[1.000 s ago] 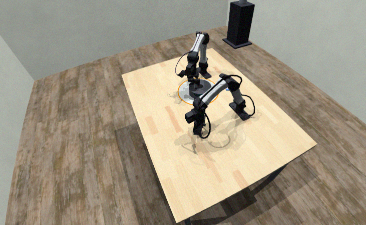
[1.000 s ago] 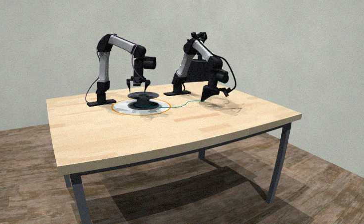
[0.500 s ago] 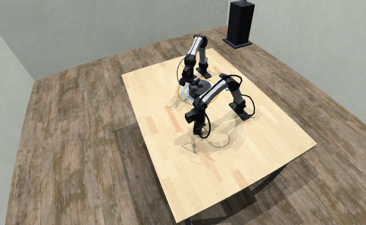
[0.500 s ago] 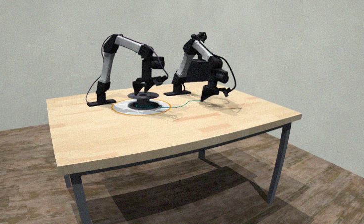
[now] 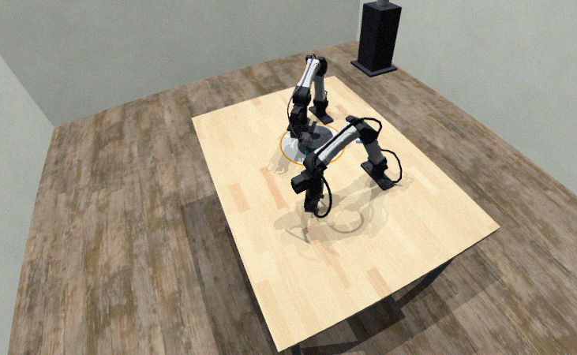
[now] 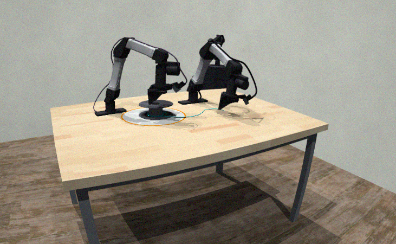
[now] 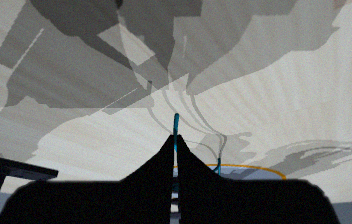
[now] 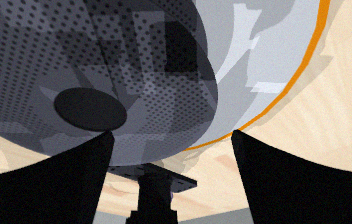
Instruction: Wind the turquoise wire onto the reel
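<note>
Reel (image 5: 324, 131) (image 6: 155, 110) (image 8: 177, 105): flat, inside ring (image 5: 282, 147) (image 6: 123, 116) (image 7: 275, 174) (image 8: 297, 80), toward table's (image 5: 369, 255) (image 6: 193, 142) far edge in top view
Wire (image 6: 193, 116) (image 7: 176, 122): long run still off reel
Left gripper (image 5: 310, 210) (image 6: 220, 108) (image 7: 175, 137): closed on wire
Right gripper (image 5: 305, 139) (image 6: 152, 102) (image 8: 172, 133): open, at upper flange
</note>
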`<state>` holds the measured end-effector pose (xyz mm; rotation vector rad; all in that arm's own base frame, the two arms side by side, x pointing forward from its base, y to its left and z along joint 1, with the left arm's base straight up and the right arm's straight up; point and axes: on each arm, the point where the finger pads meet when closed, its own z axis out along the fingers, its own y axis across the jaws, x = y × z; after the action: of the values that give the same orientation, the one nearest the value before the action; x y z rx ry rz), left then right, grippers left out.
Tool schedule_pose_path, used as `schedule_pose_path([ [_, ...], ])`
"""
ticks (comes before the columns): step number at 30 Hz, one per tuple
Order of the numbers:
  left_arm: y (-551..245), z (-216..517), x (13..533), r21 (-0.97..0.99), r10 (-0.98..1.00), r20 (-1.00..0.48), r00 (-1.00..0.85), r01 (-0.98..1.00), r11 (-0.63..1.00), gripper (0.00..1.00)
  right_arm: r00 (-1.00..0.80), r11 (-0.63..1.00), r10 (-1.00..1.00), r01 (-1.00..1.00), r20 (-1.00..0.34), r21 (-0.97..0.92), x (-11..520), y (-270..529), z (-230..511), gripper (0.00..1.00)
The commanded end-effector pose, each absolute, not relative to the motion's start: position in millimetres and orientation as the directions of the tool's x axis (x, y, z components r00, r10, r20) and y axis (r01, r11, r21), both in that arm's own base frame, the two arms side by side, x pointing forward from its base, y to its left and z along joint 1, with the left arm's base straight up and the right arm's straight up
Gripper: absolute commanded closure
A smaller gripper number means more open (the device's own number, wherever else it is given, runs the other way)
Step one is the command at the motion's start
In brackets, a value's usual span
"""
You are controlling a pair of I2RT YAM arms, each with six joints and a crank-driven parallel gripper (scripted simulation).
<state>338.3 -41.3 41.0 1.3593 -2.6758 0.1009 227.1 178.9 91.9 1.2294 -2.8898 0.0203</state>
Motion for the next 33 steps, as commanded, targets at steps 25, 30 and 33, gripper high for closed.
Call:
schedule_pose_path([
  [25,-40.5,36.6,344.8,-0.015,-0.805,0.147,-0.575,-0.815,0.579,1.0,-0.677,0.677,-0.736,-0.736,0.0,0.0,231.4,185.6,49.2,0.0],
  [30,-40.5,34.7,342.2,-0.015,-0.806,0.147,-0.573,-0.816,0.578,1.0,-0.677,0.677,-0.736,-0.736,0.0,0.0,231.0,185.9,53.6,0.0],
  [33,-40.5,34.4,341.1,-0.015,-0.805,0.147,-0.574,-0.815,0.579,1.0,-0.677,0.677,-0.736,-0.736,0.0,0.0,230.8,185.8,55.5,0.0],
])
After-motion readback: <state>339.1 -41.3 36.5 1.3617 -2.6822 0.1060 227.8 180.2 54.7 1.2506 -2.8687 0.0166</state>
